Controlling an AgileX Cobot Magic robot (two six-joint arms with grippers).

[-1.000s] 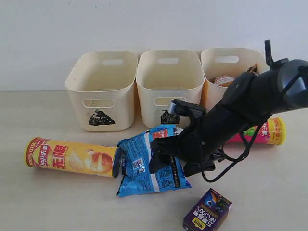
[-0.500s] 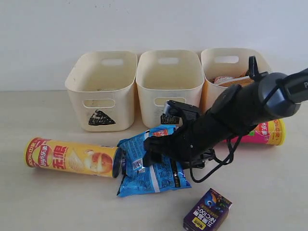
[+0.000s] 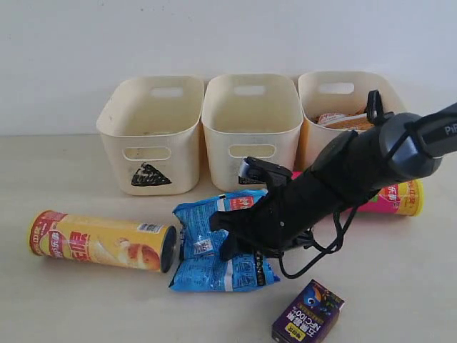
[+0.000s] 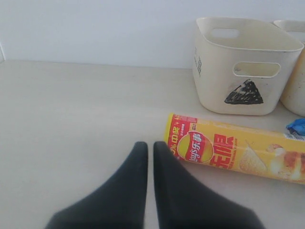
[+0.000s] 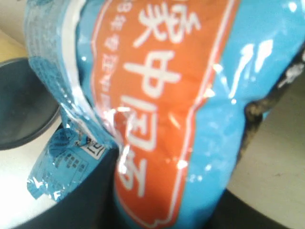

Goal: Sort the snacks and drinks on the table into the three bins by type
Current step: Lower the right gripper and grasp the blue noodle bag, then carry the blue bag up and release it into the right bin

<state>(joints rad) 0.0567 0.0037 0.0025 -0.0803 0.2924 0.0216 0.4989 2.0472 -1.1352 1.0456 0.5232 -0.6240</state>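
Right arm (image 3: 357,168) lies low, stretched out over the table. The right gripper (image 3: 225,234) is clamped on the blue noodle packet (image 5: 190,95), which rests on the table in front of the triangle bin (image 3: 150,136), off to that bin's right. We note white Chinese characters on the packet's orange panel. The left gripper (image 4: 147,143) has its fingers pressed together, well above the table and away from the yellow tube (image 4: 238,155) that lies in front of the triangle bin. On the tube's red logo we read "Lay's".
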